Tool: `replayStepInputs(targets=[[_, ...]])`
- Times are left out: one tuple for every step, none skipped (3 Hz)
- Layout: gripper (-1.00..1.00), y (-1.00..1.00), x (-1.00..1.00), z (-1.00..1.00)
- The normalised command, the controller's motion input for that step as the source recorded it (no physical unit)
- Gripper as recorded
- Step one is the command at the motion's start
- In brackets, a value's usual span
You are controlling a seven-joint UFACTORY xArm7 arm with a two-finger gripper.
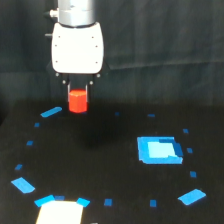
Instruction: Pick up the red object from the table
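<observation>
We see a dim, low-contrast scene in which the black table (100, 165) and the dark backdrop merge almost without a visible boundary. The white housing of the gripper (78, 92) is strongly lit and nearly overexposed, as is a pale patch (59, 212) at the lower edge, which blooms into glare. The red object (78, 101) and the blue square pad (159, 150) appear saturated with soft, smeared outlines. Overall focus is poor; fine detail is lost throughout.

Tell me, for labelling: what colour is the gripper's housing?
White housing, clearest in the exterior view.
</observation>
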Motion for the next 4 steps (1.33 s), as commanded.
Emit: replayStepInputs(targets=[[-1.00,0.01,0.11,-0.21],[-1.00,-0.11,-0.37,0.16],[-1.00,0.05,-0.19,0.32],[-0.90,-0.15,-0.15,-0.07]])
